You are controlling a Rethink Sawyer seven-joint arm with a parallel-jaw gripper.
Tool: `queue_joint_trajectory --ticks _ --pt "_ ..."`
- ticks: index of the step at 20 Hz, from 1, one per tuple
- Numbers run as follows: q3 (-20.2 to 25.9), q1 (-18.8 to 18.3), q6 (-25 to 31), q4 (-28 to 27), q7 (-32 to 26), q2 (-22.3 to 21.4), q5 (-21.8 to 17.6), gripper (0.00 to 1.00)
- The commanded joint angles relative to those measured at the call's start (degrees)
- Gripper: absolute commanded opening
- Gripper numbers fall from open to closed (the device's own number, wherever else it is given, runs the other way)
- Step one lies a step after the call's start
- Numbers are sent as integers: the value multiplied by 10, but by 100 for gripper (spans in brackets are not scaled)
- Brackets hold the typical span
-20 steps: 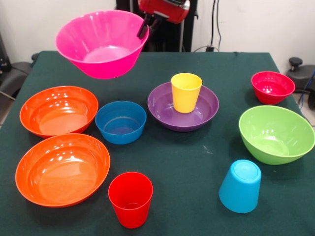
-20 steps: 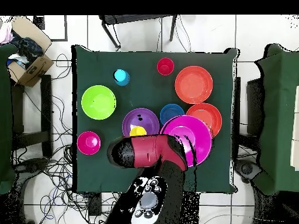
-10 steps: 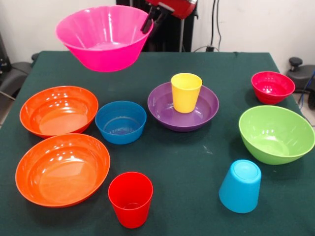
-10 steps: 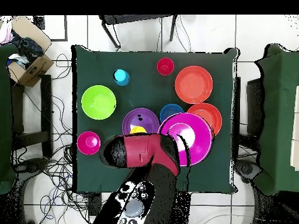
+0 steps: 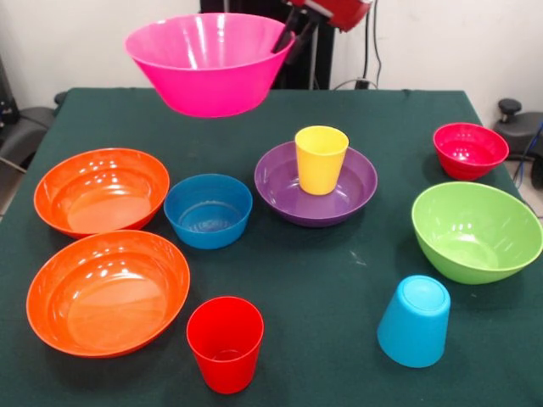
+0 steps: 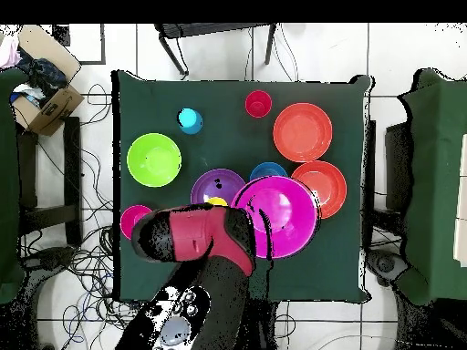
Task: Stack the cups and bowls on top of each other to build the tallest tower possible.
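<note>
My gripper [image 5: 288,38] is shut on the right rim of the large magenta bowl [image 5: 208,64], which hangs upright high over the table's far side. From overhead the magenta bowl [image 6: 274,216] covers part of the purple bowl [image 6: 212,185] and the small blue bowl [image 6: 267,169]. On the table, two orange bowls [image 5: 102,191] [image 5: 108,291] sit at the left beside the small blue bowl [image 5: 208,210]. A yellow cup [image 5: 321,158] stands in the purple bowl [image 5: 356,191]. The red cup [image 5: 225,342] stands upright in front. The light blue cup [image 5: 414,320] is upside down.
A lime green bowl [image 5: 475,231] and a small crimson bowl [image 5: 470,150] sit at the right of the green table [image 5: 339,280]. Overhead, the arm [image 6: 196,239] hides part of the crimson bowl [image 6: 129,217]. A cardboard box [image 6: 46,91] lies off the table.
The gripper has carried the magenta bowl sideways, to the right in the front view, from above the orange bowls toward the purple bowl. Everything on the table has stayed put.
</note>
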Motion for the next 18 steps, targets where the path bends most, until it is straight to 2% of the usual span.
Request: queue_joint_trajectory --ticks 1,10,18 --pt "16 30 45 -48 133 43 30 0" --pt "15 57 71 -74 151 64 49 0" --pt "20 71 88 -73 163 83 74 0"
